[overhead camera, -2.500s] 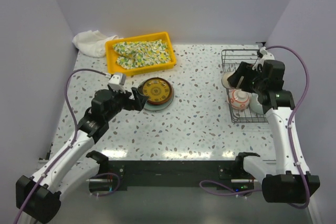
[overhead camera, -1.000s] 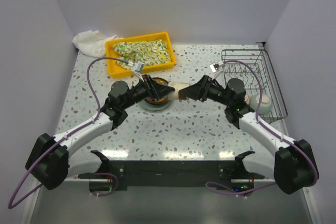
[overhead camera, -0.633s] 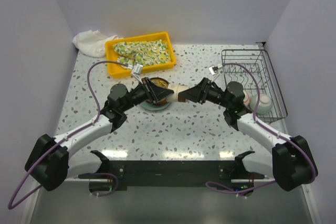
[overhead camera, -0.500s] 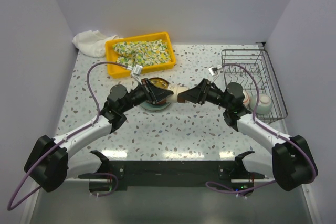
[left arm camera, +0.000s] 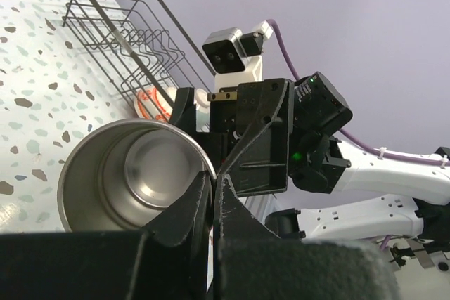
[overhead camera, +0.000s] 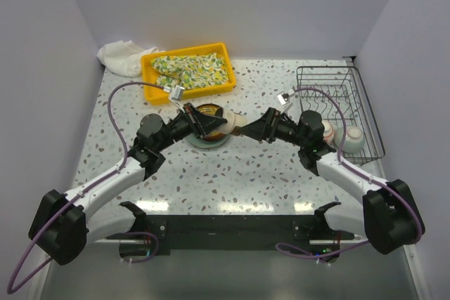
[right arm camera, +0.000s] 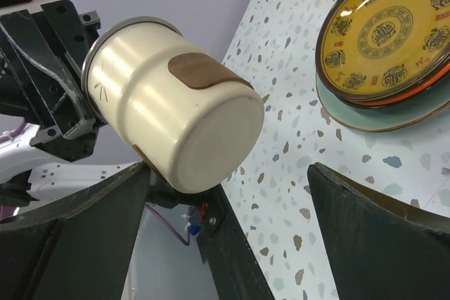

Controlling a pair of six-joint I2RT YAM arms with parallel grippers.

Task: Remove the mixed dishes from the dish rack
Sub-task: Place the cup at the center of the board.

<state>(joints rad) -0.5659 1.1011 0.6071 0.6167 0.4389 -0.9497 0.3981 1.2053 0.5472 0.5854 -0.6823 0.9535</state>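
The left claw (left arm camera: 213, 187) is clenched on the rim of a cream cup (right arm camera: 172, 107) with a brown patch on its side. One finger is inside the shiny metal lining and the other is outside. The cup is held on its side above the counter (overhead camera: 267, 166), with its closed bottom pointing away from the left claw and towards the right claw (overhead camera: 247, 130).

The right claw is released. Its two dark fingers (right arm camera: 365, 230) are spread wide, and the cup's bottom sits just in front of the gap between them, touching neither.

Past the right claw and off to one side, below the cup, a yellow-brown patterned plate (right arm camera: 383, 36) sits on a pale green plate (right arm camera: 365, 116) on the counter. From above, this stack is under the left claw's fingers.

The wire rack (overhead camera: 365, 82) stands well behind the right claw, beside that arm. A white bowl with red markings (left arm camera: 151, 103) and another pale bowl (overhead camera: 351, 138) are in it.

Well behind the left claw are a yellow tray (overhead camera: 151, 79) holding a flowered cloth (overhead camera: 193, 69) and a white rag (overhead camera: 119, 57).
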